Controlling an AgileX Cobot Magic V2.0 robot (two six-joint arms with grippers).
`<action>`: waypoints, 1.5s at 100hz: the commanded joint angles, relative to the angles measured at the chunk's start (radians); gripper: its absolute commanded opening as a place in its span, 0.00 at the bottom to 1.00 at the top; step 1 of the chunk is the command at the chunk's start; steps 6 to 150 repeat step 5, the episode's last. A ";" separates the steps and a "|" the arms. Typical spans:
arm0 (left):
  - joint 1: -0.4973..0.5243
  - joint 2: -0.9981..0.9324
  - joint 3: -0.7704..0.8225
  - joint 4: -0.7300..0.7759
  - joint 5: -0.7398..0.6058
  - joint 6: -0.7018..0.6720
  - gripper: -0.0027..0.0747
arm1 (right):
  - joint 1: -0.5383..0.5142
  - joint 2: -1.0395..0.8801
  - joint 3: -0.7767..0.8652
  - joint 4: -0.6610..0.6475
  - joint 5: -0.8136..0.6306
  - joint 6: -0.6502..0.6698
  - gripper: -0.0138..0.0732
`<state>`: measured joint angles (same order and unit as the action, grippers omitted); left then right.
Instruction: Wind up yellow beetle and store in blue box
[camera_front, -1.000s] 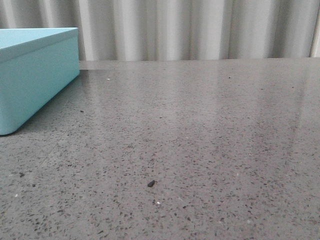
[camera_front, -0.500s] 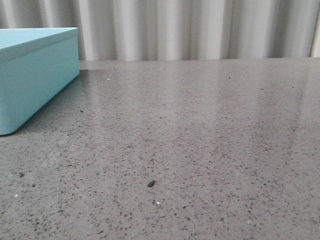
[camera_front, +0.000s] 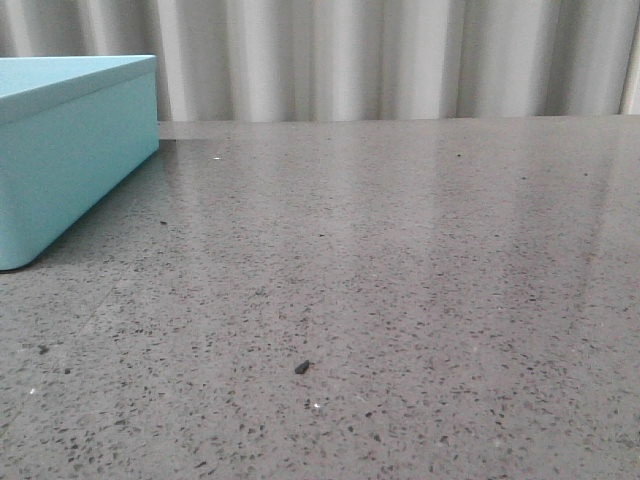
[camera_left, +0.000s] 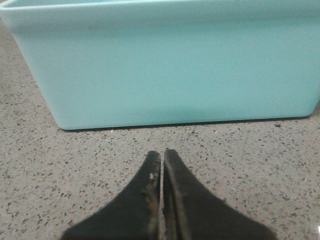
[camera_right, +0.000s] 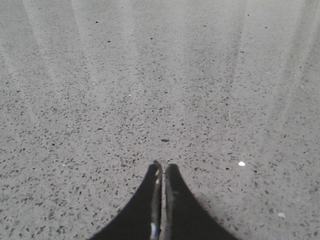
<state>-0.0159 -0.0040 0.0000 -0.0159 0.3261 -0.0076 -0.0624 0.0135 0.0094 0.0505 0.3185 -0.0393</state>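
On the speckled grey stone surface (camera_front: 400, 260), no yellow beetle shows in any of the three views, so its place and the way its long axis lies cannot be told. It may sit out of frame or down inside the box, whose interior is hidden from every camera.

What does show is the blue box (camera_front: 70, 160), a pale turquoise rectangle with rounded corners and a slightly overhanging rim, standing at the far left of the surface in the front view and cut off by the frame edge. In the left wrist view the same box (camera_left: 165, 65) fills the upper frame, one long plain side facing the camera, with a strip of bare stone between it and the fingertips.

The left claw (camera_left: 161, 155) sits low over the surface, its two dark fingers pressed together with nothing between them, pointing straight at that side of the box. The right claw (camera_right: 161, 167) is likewise closed and empty, and looks out over stone only, with a few dark flecks and one small white chip (camera_right: 241, 163).

Judging from this, the left arm is clearly the nearer one to the box, so it suits the storing step. Which arm is nearer the toy cannot be settled until the toy is found. Neither arm appears in the front view. A small dark crumb (camera_front: 302, 367) lies near the front middle of the surface.
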 joint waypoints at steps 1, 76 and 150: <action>0.001 -0.032 0.025 0.001 -0.056 -0.009 0.01 | -0.001 0.013 0.022 -0.011 -0.036 -0.007 0.09; 0.001 -0.032 0.025 0.001 -0.056 -0.009 0.01 | -0.001 0.013 0.022 -0.011 -0.036 -0.007 0.09; 0.001 -0.032 0.025 0.001 -0.056 -0.009 0.01 | -0.001 0.013 0.022 -0.011 -0.036 -0.007 0.09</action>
